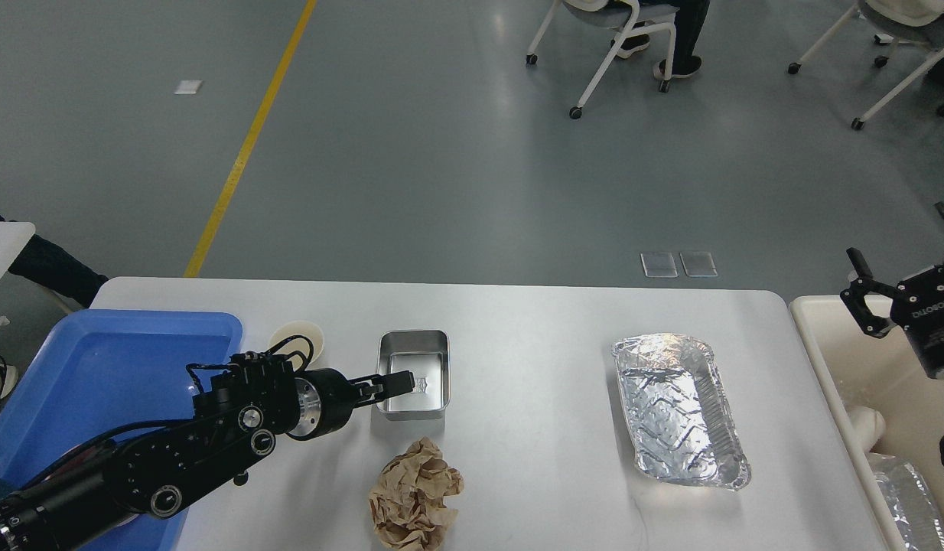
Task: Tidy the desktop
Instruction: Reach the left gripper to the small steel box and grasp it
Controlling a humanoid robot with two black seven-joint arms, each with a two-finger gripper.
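Observation:
The white desktop point(533, 329) holds a small steel tin point(413, 373), a crumpled brown paper ball point(415, 497) and an aluminium foil tray point(678, 409). My left gripper point(388, 386) reaches in from the lower left, and its dark fingertips are at the tin's left rim, one of them over the rim. I cannot tell whether they are clamped on it. The tin sits flat on the desktop. My right gripper point(904, 241) is open and empty, held up above the cream bin point(816, 329) off the desktop's right end.
A blue plastic tray point(97, 367) sits on the left end, under my left arm. A small cream round cup stands between it and the tin. The bin holds a white object point(866, 421) and crumpled foil point(908, 497). Chairs stand far behind.

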